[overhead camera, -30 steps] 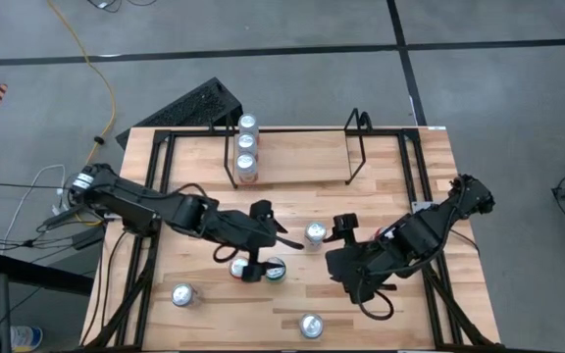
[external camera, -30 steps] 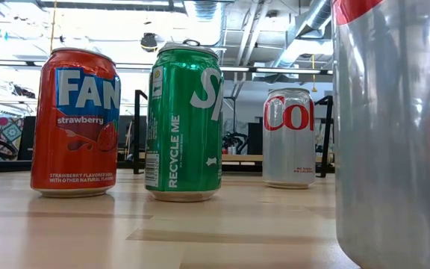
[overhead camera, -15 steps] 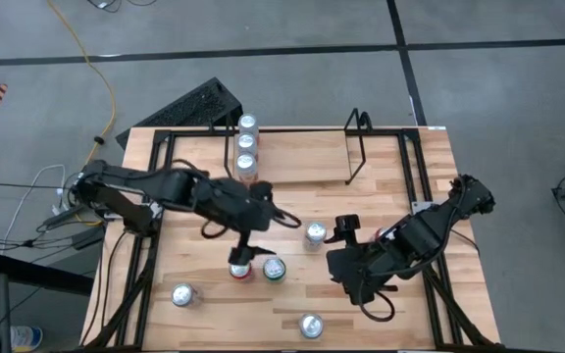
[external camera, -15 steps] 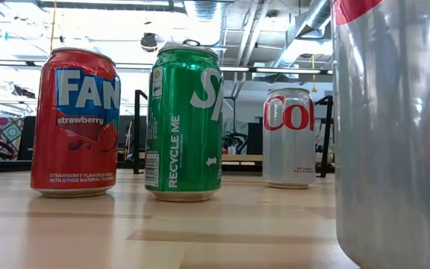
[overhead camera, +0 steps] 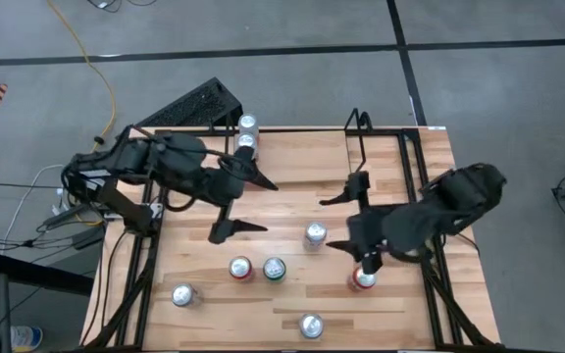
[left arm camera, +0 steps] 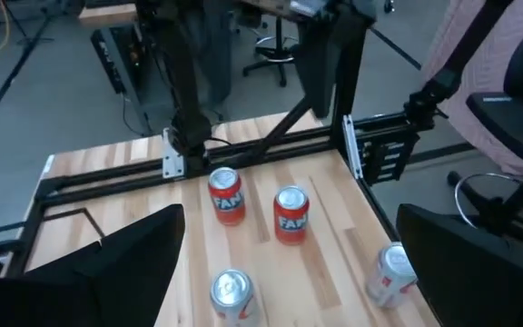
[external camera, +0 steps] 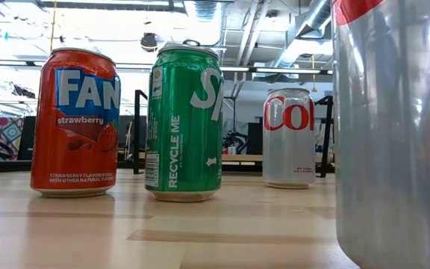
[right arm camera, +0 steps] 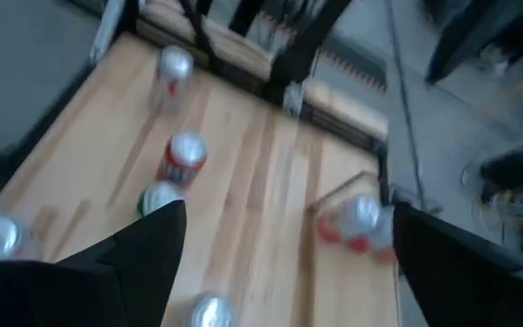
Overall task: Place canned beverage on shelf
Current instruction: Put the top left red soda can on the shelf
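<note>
The shelf [overhead camera: 357, 149] stands at the table's far side, with three cans [overhead camera: 248, 125] upright on the left end of its wood floor. Several more cans stand upright on the table: a red one [overhead camera: 240, 268], a green one [overhead camera: 275, 269], a silver one [overhead camera: 314, 233] and a red one [overhead camera: 362, 279]. My left gripper [overhead camera: 269, 208] hangs open, high over the table's left half, next to the shelf's left end. My right gripper [overhead camera: 325, 224] hangs open, high above the silver can. Neither holds anything.
Two more cans stand near the front edge, one at the left [overhead camera: 182, 294] and one in the middle [overhead camera: 310, 326]. A black tubular frame [overhead camera: 415, 167] runs round the tabletop. The shelf's floor [overhead camera: 302, 157] between its wire ends is bare wood.
My left gripper has risen from just above the red and green cans and swung toward the table's far left, staying open. My right gripper has risen and gone toward the far edge, also open, uncovering the red can at the right. No can has moved.
</note>
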Available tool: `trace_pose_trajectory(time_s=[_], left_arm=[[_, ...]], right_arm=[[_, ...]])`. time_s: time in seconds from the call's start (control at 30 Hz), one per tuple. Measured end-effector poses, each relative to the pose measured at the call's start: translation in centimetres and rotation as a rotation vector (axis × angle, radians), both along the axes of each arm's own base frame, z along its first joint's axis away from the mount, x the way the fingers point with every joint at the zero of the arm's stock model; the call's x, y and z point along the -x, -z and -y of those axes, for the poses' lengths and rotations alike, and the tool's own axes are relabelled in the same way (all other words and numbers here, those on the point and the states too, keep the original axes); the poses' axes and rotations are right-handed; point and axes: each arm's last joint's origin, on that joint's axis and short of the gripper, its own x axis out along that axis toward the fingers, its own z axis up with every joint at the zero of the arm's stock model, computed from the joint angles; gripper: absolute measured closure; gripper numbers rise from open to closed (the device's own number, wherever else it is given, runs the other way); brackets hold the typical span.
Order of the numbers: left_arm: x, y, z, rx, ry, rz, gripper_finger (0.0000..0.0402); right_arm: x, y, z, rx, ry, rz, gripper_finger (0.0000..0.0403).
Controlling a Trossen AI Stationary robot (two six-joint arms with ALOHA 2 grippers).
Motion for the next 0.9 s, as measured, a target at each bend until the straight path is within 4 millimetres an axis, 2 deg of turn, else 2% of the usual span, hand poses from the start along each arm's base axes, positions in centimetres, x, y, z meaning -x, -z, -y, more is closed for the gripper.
trace_pose_trajectory(time_s=[0.07,0.17,0.3,0.4,0.57,0.73,0.83,0.9], left_arm=[[0.4,-0.5,-0.1,0.01,-0.003,0.002,0.0015],[1.0,-0.5,-0.1,0.041,0.014,-0.045,0.0015],[1.6,0.5,0.0,0.022,0.051,-0.168,0.0015],[1.7,1.3,0.2,0.041,0.093,-0.253,0.0015],[0.9,1.1,0.8,0.174,0.237,-0.241,0.0015],[0.6,-0.1,1.2,0.253,0.3,-0.138,0.0015],[0.5,-0.6,1.3,0.251,0.336,-0.08,0.0015],[0.3,-0.8,1.2,0.248,0.328,-0.049,0.0015]], right_arm=[[1.6,-1.0,0.9,-0.036,-0.008,0.041,0.0033],[4.6,-3.4,2.7,-0.255,-0.016,0.131,0.0033],[7.8,-6.0,3.4,-0.607,-0.248,0.199,0.0033],[9.4,-7.0,2.8,-0.711,-0.437,0.192,0.0033],[11.0,-7.1,1.2,-0.654,-0.641,0.165,0.0033],[11.3,-6.4,0.0,-0.516,-0.632,0.16,0.0033],[11.6,-6.6,0.1,-0.468,-0.635,0.203,0.0033],[12.5,-7.1,1.3,-0.472,-0.606,0.245,0.0033]])
